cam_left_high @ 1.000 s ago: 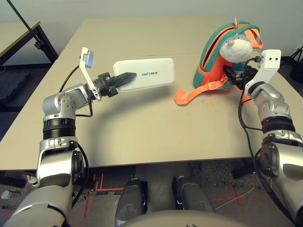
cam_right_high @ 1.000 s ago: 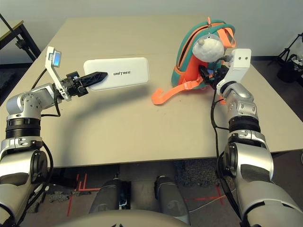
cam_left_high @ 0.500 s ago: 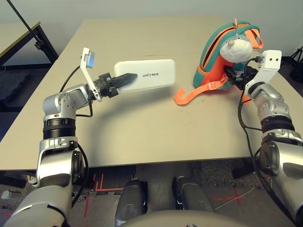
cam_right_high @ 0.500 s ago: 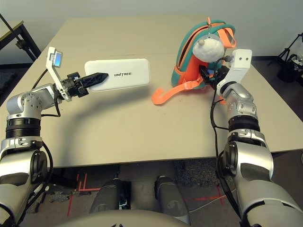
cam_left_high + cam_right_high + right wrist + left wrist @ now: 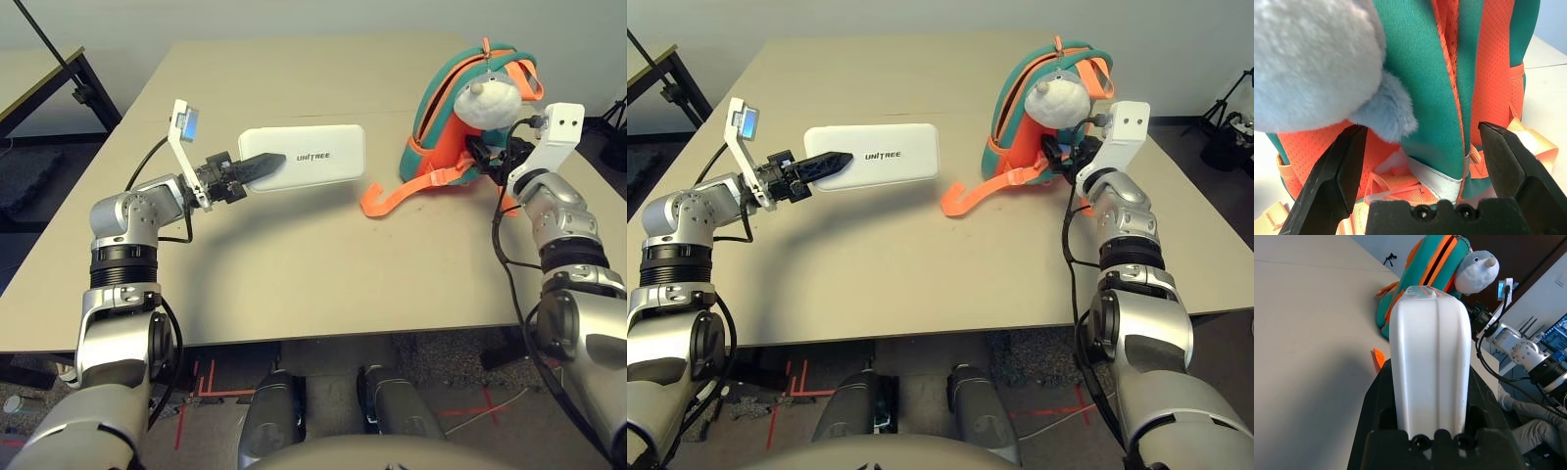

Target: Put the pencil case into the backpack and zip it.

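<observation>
**Case held aloft, bag braced**

Over the last second little has changed; the pencil case (image 5: 312, 157) has edged slightly right toward the backpack (image 5: 446, 117), so insertion is still ahead; the left gripper (image 5: 257, 163) is clamped on the flat white case's left end, off the table; the right gripper (image 5: 1425, 161) stands wide apart against the upright bag at far right.

Robotics lab or test room, by look of it. Plain beige table (image 5: 294, 255) in middle, bare pale wall behind. Second table with black metal legs (image 5: 83, 83) off to left. Red tape marks on floor (image 5: 201, 387) beneath table edge. Dark tripod legs (image 5: 1225, 108) at far right. Left wrist view catches lit computer screen (image 5: 1555, 333) and loose cables (image 5: 1528, 387) across room.
</observation>
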Robot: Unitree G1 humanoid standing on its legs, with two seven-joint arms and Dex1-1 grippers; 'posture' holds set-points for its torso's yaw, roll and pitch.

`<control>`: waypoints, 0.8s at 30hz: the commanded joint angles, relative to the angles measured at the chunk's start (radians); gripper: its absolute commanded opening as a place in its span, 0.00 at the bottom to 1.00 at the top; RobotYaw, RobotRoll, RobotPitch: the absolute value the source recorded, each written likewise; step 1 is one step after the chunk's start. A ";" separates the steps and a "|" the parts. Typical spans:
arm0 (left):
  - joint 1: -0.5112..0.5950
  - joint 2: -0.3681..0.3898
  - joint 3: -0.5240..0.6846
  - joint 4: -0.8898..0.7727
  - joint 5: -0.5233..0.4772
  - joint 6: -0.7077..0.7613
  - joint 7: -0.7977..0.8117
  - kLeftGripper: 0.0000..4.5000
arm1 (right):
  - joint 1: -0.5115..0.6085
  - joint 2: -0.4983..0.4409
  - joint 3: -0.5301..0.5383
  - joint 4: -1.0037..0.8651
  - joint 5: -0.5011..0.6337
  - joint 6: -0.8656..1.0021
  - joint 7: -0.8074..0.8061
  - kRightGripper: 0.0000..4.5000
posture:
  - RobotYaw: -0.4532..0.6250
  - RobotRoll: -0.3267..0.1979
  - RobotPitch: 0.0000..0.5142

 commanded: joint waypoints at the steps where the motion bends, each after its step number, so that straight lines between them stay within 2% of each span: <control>1: -0.010 0.006 -0.004 -0.014 -0.019 -0.002 -0.019 0.30 | -0.009 -0.013 -0.005 0.017 0.000 -0.013 -0.005 1.00 | 0.29 0.62 0.04; 24: -0.001 0.010 -0.013 -0.019 -0.020 0.007 -0.033 0.30 | -0.043 -0.029 0.005 0.079 -0.013 -0.025 0.007 1.00 | 0.29 0.62 0.05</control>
